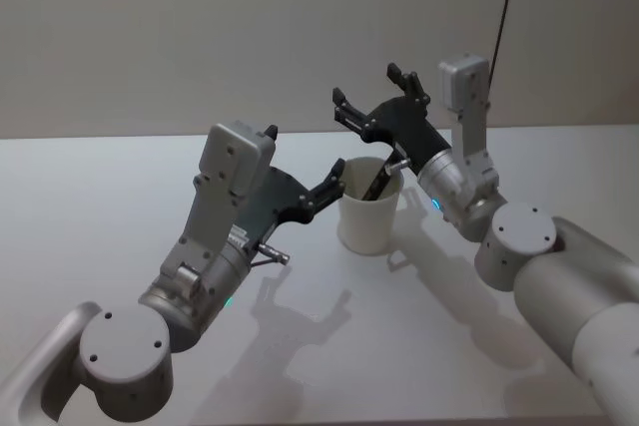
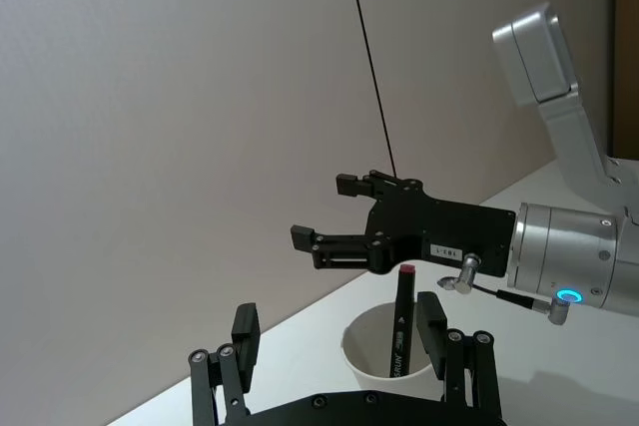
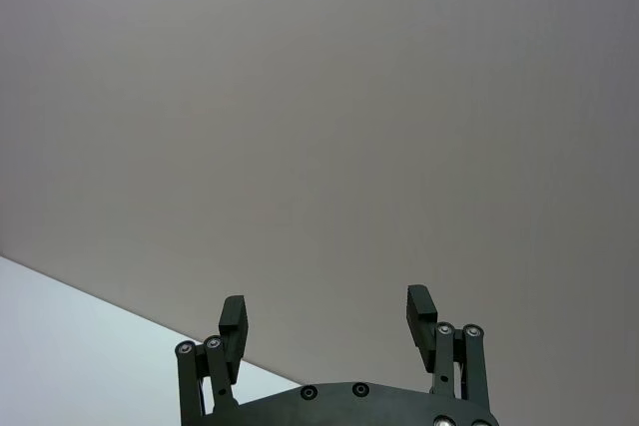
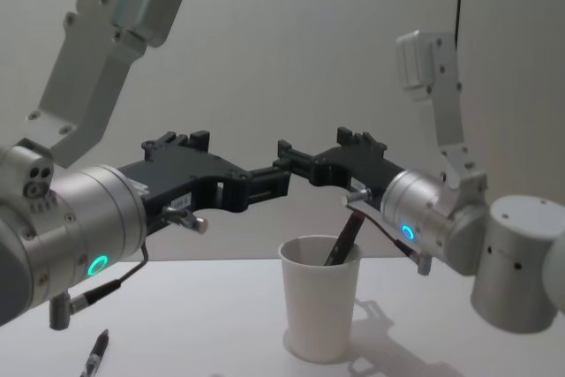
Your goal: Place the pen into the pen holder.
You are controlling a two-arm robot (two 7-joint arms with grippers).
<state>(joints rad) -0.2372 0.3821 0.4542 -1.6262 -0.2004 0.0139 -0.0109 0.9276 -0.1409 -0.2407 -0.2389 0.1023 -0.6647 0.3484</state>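
Observation:
The pen holder (image 1: 367, 218) is a white paper cup standing upright near the middle of the table. A dark pen (image 1: 377, 183) with a red end leans inside it, its top above the rim (image 4: 342, 240). My right gripper (image 1: 374, 92) hangs open above the cup with nothing between its fingers (image 3: 326, 311). Above rim height, just left of the cup, my left gripper (image 1: 305, 157) is open too. The left wrist view shows the cup (image 2: 371, 358) and the pen (image 2: 401, 318) beyond my left gripper (image 2: 337, 331), with the right gripper (image 2: 329, 212) farther off.
A second dark pen (image 4: 95, 355) lies on the white table (image 1: 90, 207) at the near left, under my left arm. A thin black cable (image 1: 504, 17) hangs down the grey wall behind the right arm.

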